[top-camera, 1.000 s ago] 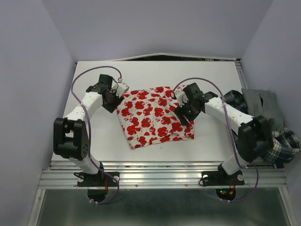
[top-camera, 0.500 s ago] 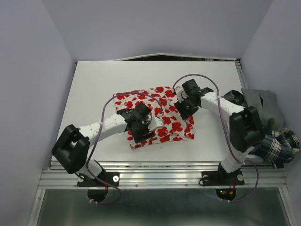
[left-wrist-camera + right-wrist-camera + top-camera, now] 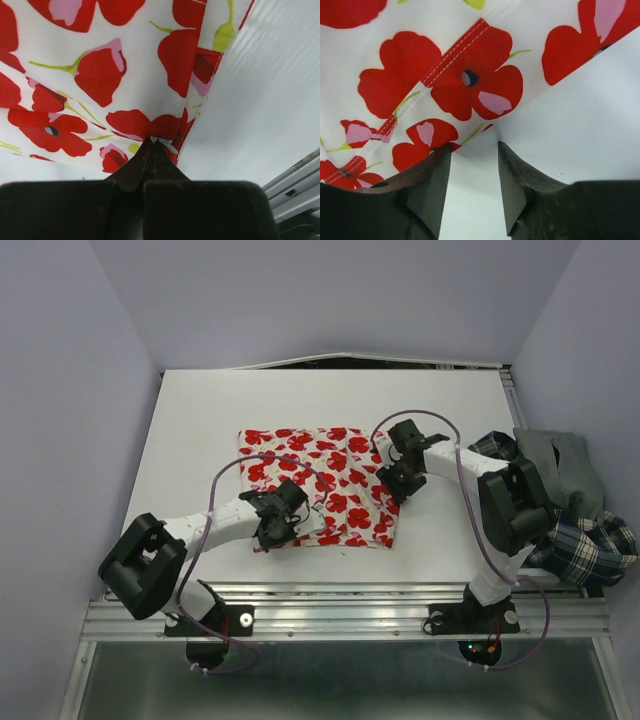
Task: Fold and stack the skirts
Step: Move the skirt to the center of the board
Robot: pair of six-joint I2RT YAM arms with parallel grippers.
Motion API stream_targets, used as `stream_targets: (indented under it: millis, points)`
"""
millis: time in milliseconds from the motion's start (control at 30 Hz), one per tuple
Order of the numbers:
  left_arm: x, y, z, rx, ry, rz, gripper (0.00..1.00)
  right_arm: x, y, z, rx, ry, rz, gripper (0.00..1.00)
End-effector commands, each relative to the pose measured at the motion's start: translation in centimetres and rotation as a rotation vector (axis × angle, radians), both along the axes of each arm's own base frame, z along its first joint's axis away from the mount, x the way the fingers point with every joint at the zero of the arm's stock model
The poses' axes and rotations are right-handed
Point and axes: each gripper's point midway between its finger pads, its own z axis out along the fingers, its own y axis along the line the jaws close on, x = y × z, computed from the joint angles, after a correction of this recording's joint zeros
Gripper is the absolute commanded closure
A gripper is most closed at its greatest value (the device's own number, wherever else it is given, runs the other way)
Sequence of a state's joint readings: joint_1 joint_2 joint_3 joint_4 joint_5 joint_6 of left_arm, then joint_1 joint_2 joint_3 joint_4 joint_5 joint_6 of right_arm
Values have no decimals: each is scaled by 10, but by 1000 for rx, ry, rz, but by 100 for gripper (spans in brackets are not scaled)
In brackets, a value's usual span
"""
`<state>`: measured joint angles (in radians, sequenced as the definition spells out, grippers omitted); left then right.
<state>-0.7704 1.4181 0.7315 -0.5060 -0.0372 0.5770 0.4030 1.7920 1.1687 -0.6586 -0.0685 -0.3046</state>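
While clamped shut with the left gripper (image 3: 154,142) on the near corner of the white, red-poppy-printed cloth skirt (image 3: 320,475) lying flat ahead, holds right gripper (image 3: 472,150) jaws apart just short of its side edge, likely to pull it taut for folding.

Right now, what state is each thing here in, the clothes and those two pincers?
red-flowered skirt: lying flat on the table, near-left corner pinched.
grey skirt: crumpled, unfolded, at the table's right edge.
plaid skirt: crumpled, unfolded, heaped with the grey skirt.
left pincer: shut on the red-flowered skirt's corner.
right pincer: open, at the red-flowered skirt's right edge.
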Motion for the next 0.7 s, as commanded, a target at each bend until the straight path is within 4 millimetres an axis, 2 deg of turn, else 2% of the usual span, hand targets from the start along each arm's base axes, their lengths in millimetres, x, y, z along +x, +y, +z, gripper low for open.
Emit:
stream_targets:
  millis: [0, 133, 200, 267, 333, 400, 433, 533, 600, 667]
  points:
    - [-12, 37, 11, 84, 16, -6, 97, -18, 6, 0, 49, 50, 32, 54]
    - [9, 51, 34, 68, -82, 3, 100, -37, 20, 15, 129, 100, 60, 58]
    - [25, 57, 48, 27, -140, 56, 100, -36, 27, 24, 148, 76, 57, 58]
    - [34, 51, 62, -22, -164, 56, 100, -28, 34, 38, 181, 36, 55, 57]
    - [30, 50, 62, -24, -133, 39, 100, -18, 43, 53, 226, -9, 42, 56]
    - [20, 54, 54, -3, -75, 19, 100, -10, 48, 66, 249, -34, 36, 54]
    - [6, 60, 46, 30, 0, 0, 97, -2, 53, 79, 264, -55, 41, 53]
    - [-20, 61, 31, 21, 114, -40, 82, 15, 63, 97, 303, -112, 51, 50]
    - [-33, 68, 22, 43, 160, -69, 82, 25, 65, 99, 293, -134, 66, 49]
    - [-37, 77, 19, 80, 169, -63, 91, 41, 68, 95, 271, -144, 73, 50]
